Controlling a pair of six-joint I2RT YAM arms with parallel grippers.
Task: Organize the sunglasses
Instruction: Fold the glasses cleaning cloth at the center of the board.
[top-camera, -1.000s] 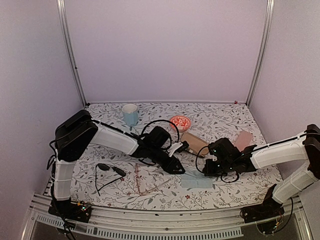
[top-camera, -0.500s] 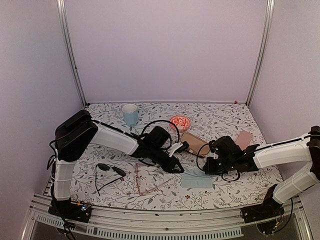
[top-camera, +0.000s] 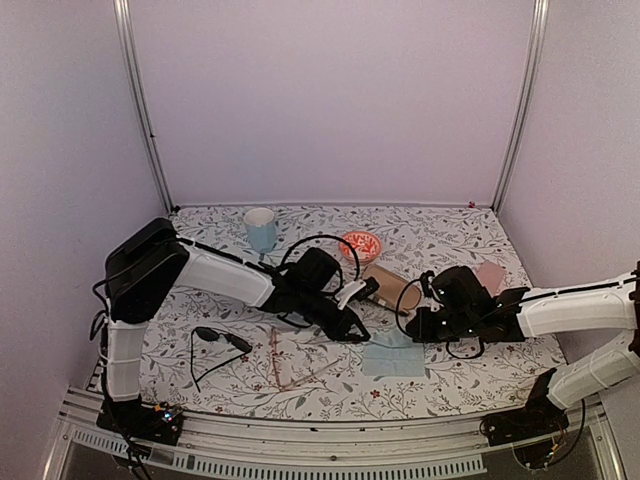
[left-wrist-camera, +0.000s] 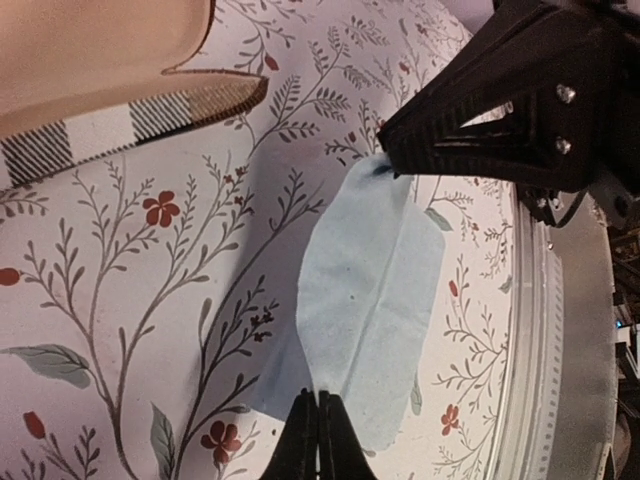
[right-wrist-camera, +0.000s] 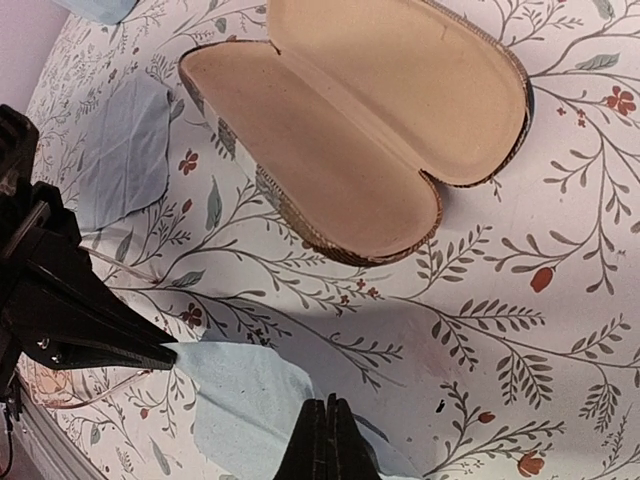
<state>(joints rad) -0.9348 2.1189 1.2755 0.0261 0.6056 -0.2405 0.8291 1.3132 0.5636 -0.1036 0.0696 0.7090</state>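
Observation:
The black sunglasses (top-camera: 215, 340) lie open on the table at the front left, and the thin pinkish pair (top-camera: 290, 366) lies just right of them. Neither gripper is touching them. A pale blue cloth (top-camera: 395, 360) lies between the two grippers. My left gripper (left-wrist-camera: 318, 402) is shut on the cloth's (left-wrist-camera: 370, 290) one end. My right gripper (right-wrist-camera: 325, 408) is shut on the cloth's (right-wrist-camera: 240, 400) opposite end. In the top view the left gripper (top-camera: 362, 337) and right gripper (top-camera: 412, 337) face each other low over the table.
An open brown case (right-wrist-camera: 360, 130) with a tan lining lies just behind the cloth, also in the top view as the brown case (top-camera: 388, 285). A pink case (top-camera: 488, 275) lies at the right, a red bowl (top-camera: 360, 245) and a blue cup (top-camera: 260, 228) at the back.
My left gripper has closed on the end of the blue cloth. The right arm has risen a little, its gripper staying shut.

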